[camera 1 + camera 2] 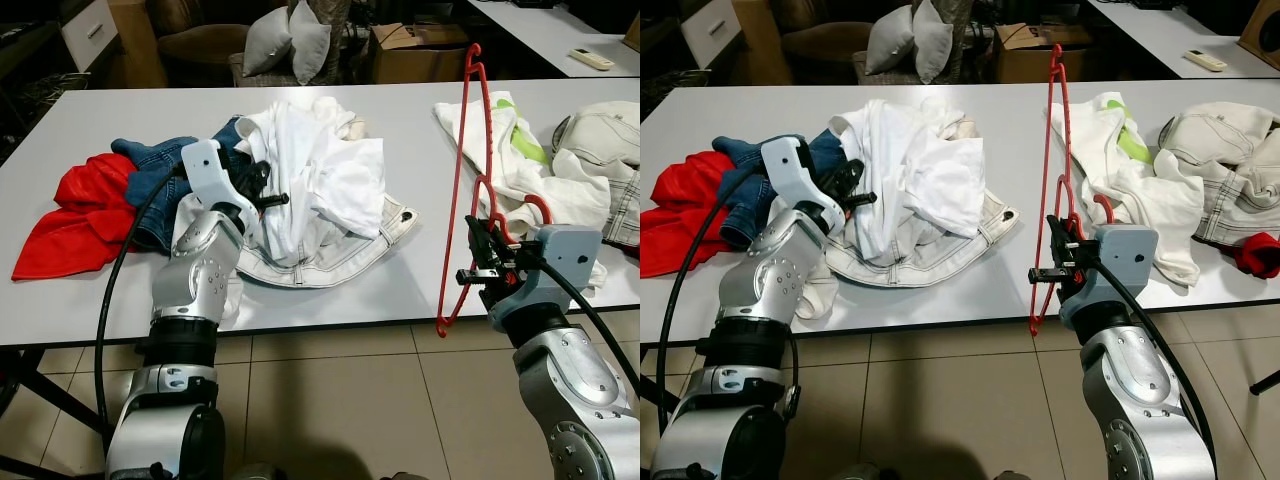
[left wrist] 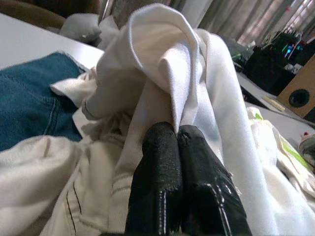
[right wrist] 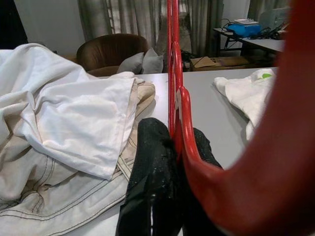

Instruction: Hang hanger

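Red hanger (image 1: 470, 170), right of centre frame, stands upright over the tabletop (image 1: 420, 270). Right gripper (image 1: 487, 262) clamped on its thin neck below the hook. Likely light, stiff plastic, slick; may pivot. Left gripper (image 1: 268, 200) pinched on white shirt (image 1: 320, 170).

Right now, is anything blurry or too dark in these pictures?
Left eye view: sharp and evenly lit on the table, background dim. Right wrist view: the red hanger looms as a soft, out-of-focus mass near the lens. Left wrist view: the fingertips are slightly soft against the white shirt.
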{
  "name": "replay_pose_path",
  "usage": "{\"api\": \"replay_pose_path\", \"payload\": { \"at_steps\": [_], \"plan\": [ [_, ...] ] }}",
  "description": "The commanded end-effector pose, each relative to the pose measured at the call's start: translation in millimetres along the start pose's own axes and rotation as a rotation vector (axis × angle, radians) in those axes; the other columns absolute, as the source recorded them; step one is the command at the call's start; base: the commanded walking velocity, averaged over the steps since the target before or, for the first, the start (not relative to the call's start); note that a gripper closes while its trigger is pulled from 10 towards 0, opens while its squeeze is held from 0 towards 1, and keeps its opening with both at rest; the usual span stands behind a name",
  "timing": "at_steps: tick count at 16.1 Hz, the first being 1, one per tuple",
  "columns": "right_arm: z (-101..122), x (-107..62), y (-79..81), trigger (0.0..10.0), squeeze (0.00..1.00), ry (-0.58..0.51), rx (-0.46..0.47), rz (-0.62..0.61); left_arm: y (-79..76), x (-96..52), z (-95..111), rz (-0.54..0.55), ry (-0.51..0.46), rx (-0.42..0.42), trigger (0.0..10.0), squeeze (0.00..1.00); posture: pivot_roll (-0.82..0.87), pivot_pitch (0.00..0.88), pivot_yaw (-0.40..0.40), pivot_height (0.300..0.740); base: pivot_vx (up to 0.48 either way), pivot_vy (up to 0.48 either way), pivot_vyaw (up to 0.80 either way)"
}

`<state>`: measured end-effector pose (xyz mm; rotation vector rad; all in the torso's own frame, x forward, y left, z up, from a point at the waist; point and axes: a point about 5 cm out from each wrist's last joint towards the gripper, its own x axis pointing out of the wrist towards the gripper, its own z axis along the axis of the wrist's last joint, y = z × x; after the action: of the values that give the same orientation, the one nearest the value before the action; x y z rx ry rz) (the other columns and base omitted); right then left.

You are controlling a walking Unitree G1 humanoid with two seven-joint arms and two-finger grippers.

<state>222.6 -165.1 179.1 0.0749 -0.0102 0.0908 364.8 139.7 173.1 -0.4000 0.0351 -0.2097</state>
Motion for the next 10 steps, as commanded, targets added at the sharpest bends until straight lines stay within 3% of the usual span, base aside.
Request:
{"api": "replay_pose_path", "payload": {
  "at_steps": [1, 6, 8, 9, 10],
  "plan": [
    [1, 1.5, -1.3, 10.0, 0.00, -0.010, -0.001, -0.005, -0.4, 2.1, 8, -0.012, -0.031, 0.006, 0.0, 0.00, -0.11, 0.000, 0.027, 0.740, 0.000, 0.000, 0.00],
    [1, 3.3, -2.5, 10.0, 0.00, -0.018, 0.006, -0.021, -2.8, 4.0, 18, -0.042, -0.074, -0.025, 0.0, 0.00, -0.10, 0.000, 0.032, 0.740, 0.000, 0.000, 0.00],
    [1, 4.6, -1.7, 10.0, 0.00, -0.023, 0.011, -0.024, -0.7, 8.6, 32, -0.053, -0.110, -0.031, 0.0, 0.00, -0.10, 0.000, 0.036, 0.740, 0.000, 0.000, 0.00],
    [1, 5.6, -1.2, 10.0, 0.00, -0.028, 0.014, -0.027, 2.7, 14.7, 55, -0.062, -0.161, 0.002, 0.0, 0.00, -0.09, 0.000, 0.038, 0.740, 0.000, 0.000, 0.00],
    [1, 5.6, -1.2, 10.0, 0.00, -0.028, 0.014, -0.027, 2.7, 14.7, 55, -0.062, -0.161, 0.002, 0.0, 0.00, -0.09, 0.000, 0.038, 0.740, 0.000, 0.000, 0.00]
  ]
}}
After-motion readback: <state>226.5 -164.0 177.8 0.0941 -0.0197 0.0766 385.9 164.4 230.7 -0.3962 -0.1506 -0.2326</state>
